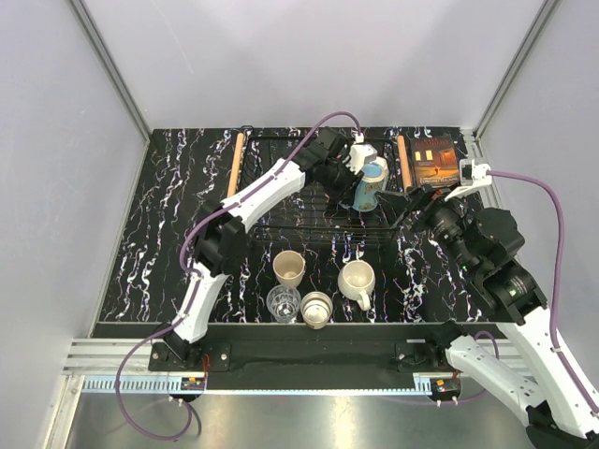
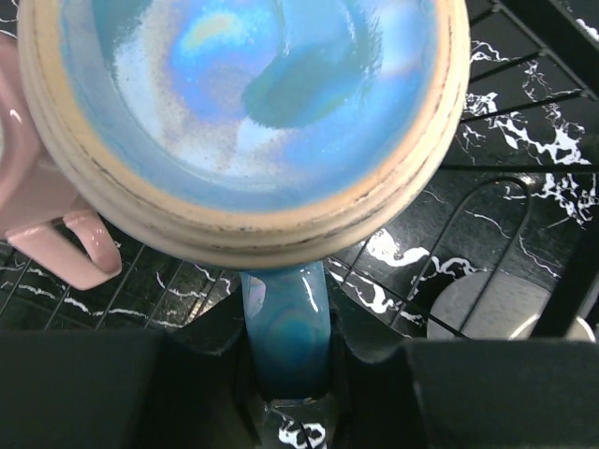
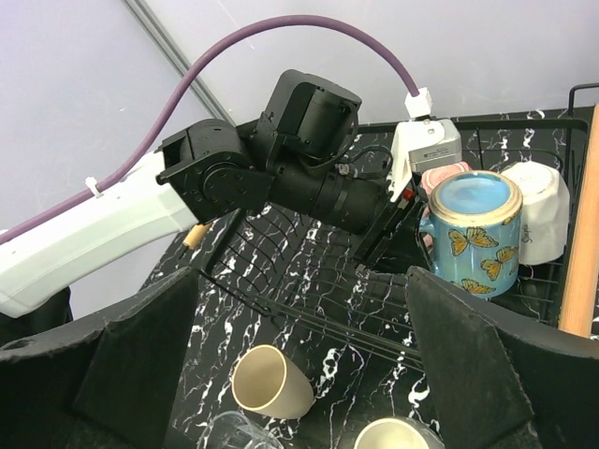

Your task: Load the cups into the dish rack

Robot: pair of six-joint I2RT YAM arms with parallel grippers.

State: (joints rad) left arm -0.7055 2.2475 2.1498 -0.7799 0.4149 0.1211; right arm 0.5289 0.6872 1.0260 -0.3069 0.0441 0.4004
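Black marbled table holds the rack. We see the left gripper pinched tight on the blue mug handle, with the mug bottom up inside the rack's right end. The right gripper gapes wide and empty, just right of the rack. Four cups stand in front of the rack. We think they are hard, slick and easy to break, so handles or rims are the best hold. Any writing is too small to read.

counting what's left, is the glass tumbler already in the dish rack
No, the glass tumbler stands upright on the table in front of the dish rack, outside its wires.
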